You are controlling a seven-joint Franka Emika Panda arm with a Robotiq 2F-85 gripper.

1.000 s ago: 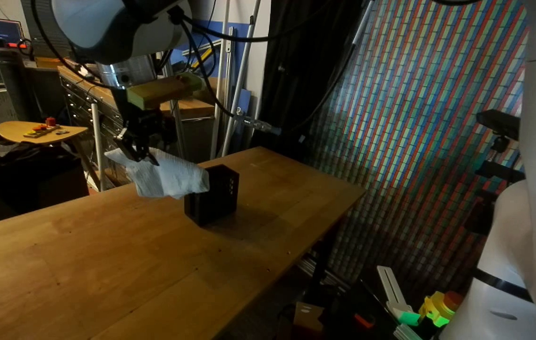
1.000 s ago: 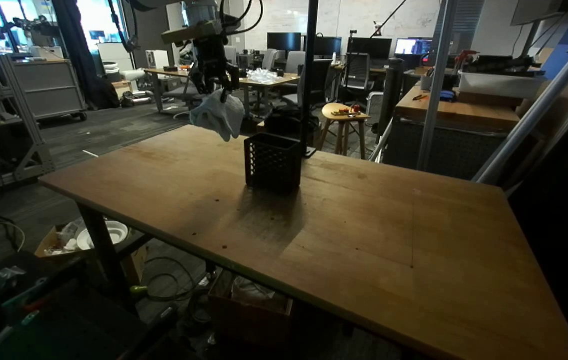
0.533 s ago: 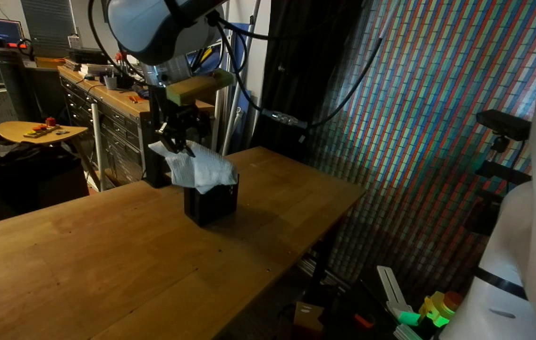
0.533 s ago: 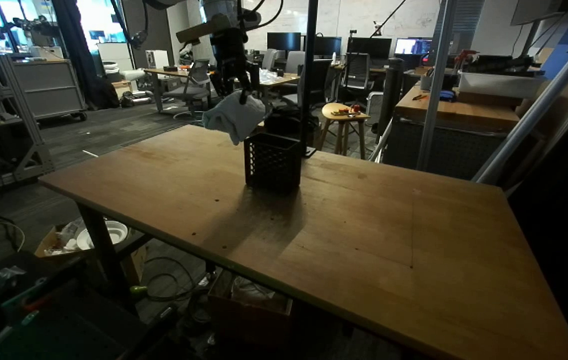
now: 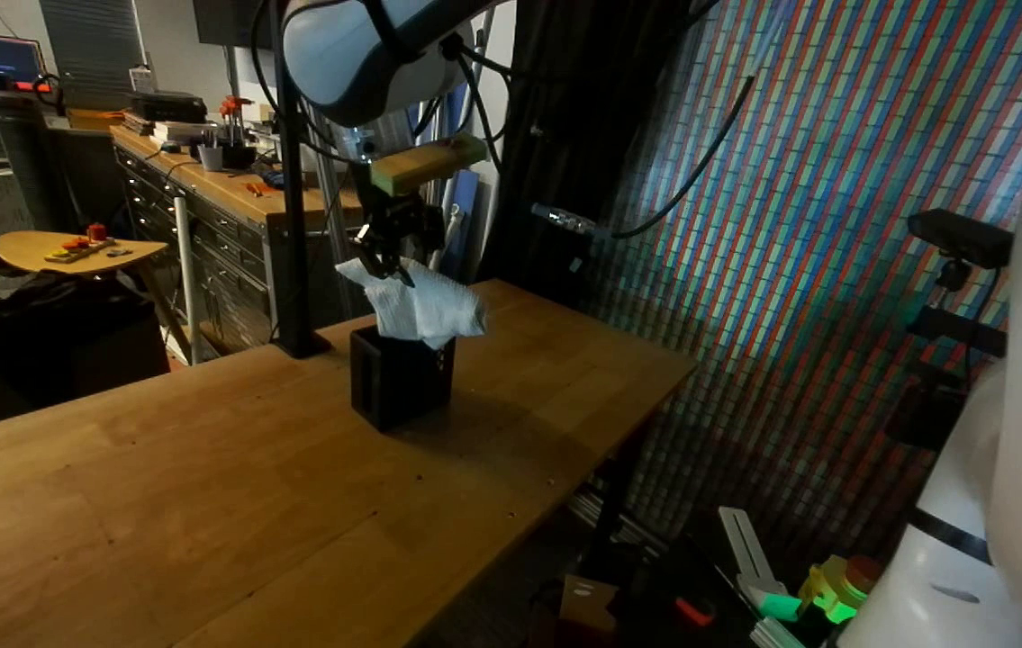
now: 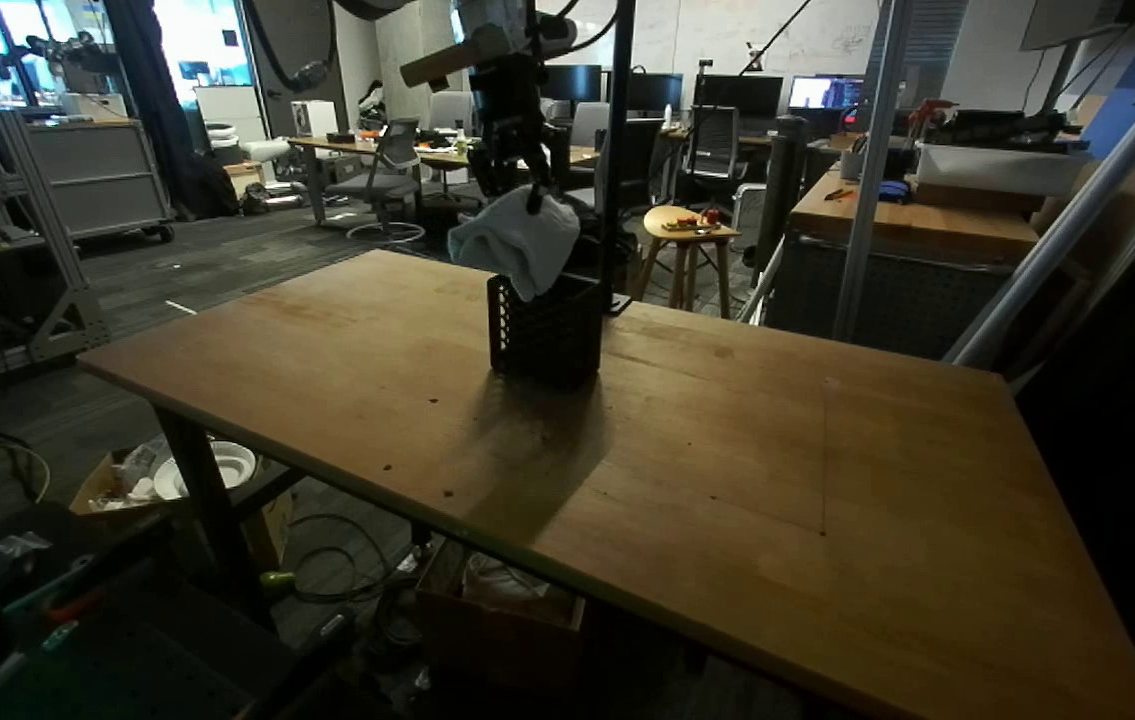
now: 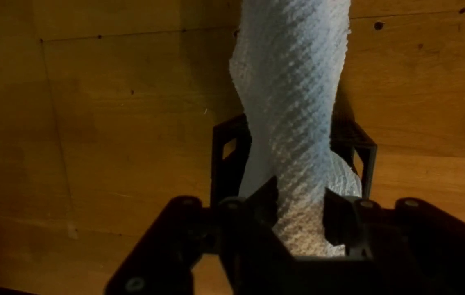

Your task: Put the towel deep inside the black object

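The towel (image 5: 425,306) is pale, folded and bunched, and it hangs from my gripper (image 7: 301,209). Both fingers press on its sides, as the wrist view shows. The black object (image 6: 547,335), a small crate with an open top and lattice walls, stands upright on the table. In both exterior views the towel is over the crate's top. Its lower tip overlaps the near rim in an exterior view; whether it touches cannot be told. In the wrist view the cloth covers most of the opening, leaving the crate's left wall (image 7: 217,164) showing. The crate's inside is largely hidden.
The crate stands on a wooden table (image 6: 777,480). A black upright post (image 5: 294,225) rises from the table's edge, close to the crate and the arm. Beyond the table are a stool (image 6: 677,222) and a workbench (image 5: 231,198).
My gripper has carried the towel to the right in both exterior views, from beside the crate to over its top. The crate has stayed in place, and the grip looks the same.
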